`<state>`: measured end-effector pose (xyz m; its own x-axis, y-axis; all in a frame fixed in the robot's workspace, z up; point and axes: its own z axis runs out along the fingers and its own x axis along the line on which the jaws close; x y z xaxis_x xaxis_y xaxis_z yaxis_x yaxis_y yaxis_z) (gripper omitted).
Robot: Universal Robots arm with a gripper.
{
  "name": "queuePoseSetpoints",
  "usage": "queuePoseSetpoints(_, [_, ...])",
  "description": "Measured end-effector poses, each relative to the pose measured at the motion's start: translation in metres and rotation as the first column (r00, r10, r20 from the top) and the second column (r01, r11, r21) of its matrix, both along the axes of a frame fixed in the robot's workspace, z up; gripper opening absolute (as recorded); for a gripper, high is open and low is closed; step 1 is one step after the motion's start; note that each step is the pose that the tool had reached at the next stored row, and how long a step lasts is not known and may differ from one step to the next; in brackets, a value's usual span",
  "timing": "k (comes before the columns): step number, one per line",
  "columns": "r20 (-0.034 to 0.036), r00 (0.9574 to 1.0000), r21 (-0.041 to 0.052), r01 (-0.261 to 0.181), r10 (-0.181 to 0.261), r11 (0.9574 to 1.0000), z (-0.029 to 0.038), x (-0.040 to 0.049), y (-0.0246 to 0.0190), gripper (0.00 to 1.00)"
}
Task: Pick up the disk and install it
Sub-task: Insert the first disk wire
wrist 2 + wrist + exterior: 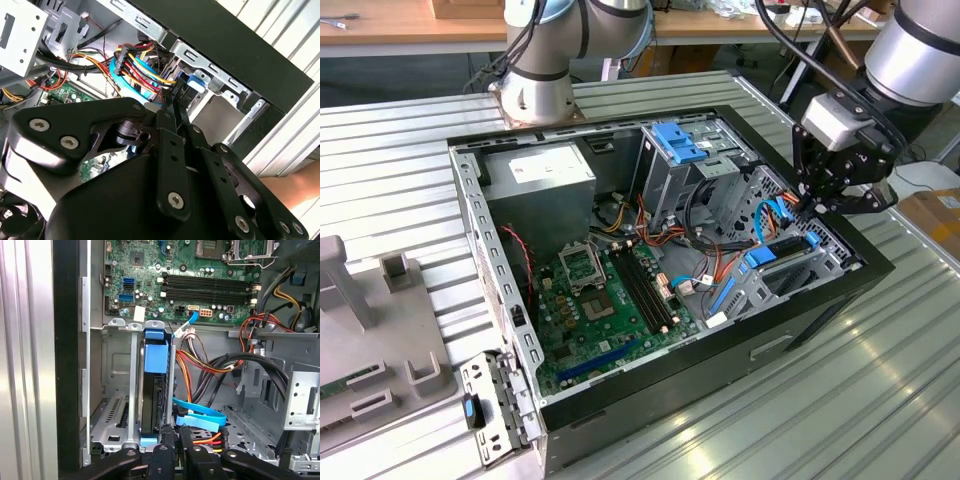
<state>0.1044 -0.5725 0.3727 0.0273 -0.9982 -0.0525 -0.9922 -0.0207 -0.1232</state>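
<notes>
The disk (pixel 154 390), dark with bright blue rails, stands on edge in the grey metal drive bay (pixel 117 390) at the corner of the open computer case. In the exterior view its blue tab (pixel 761 257) shows in the bay at the case's right side. My gripper (pixel 808 207) hangs just above that bay. In the first wrist view the gripper (pixel 173 432) is at the disk's near end, by the blue end tab (pixel 148 442). Its black fingers (pixel 169 107) lie pressed together, and I see nothing between them.
Red, yellow and blue cables (pixel 200 365) bunch right beside the bay. The motherboard (pixel 605 300), a grey power supply (pixel 540 175) and a blue-topped metal cage (pixel 678 150) fill the case. A grey fixture (pixel 380 340) lies on the ribbed table at the exterior view's left.
</notes>
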Motion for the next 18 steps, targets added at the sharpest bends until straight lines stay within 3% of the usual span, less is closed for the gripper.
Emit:
queuePoseSetpoints(5, [0.0005,0.9999,-0.0011,0.017,-0.017,0.9999,-0.0057,-0.0015,-0.0023,0.16])
queuePoseSetpoints(8, [0.0011,0.9998,-0.0025,0.018,-0.018,0.9998,-0.0059,-0.003,-0.0026,0.16])
queuePoseSetpoints(13, [0.0029,0.9998,-0.0024,0.02,-0.02,0.9998,-0.0088,-0.0131,-0.006,0.16])
queuePoseSetpoints(18, [0.0047,0.9998,-0.002,0.021,-0.021,0.9998,-0.0101,-0.014,-0.0073,0.16])
